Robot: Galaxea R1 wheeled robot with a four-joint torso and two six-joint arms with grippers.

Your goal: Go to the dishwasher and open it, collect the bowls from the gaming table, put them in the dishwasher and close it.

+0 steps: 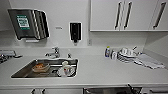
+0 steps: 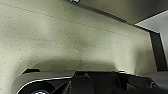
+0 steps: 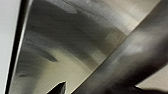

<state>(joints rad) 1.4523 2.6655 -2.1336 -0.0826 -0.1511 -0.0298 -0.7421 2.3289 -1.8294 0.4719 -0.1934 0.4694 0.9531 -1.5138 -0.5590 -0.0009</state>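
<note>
I'm parked square against the kitchen counter (image 1: 105, 72) now, looking down on the sink (image 1: 45, 68) with some dishes in it, the tap (image 1: 55, 52) behind it, and a stack of plates (image 1: 126, 55) off to the right under the white cabinets (image 1: 125, 15). Right at the bottom edge of the head view, under the counter lip, there's a strip of silver-grey metal, and I take that for the top of the dishwasher (image 1: 110, 90); something dark and thin pokes up in front of it, possibly part of my right arm. My right wrist camera is pressed close to a brushed metal surface (image 3: 62, 45), which fits that front panel, with a blurred bar crossing it, maybe the handle. Left wrist just sees speckled floor (image 2: 62, 37). Whether either pincer is released or clenched, I honestly can't tell. My read: I've arrived, the door looks not yet open, and collecting bowls, loading and closing all remain.
</note>
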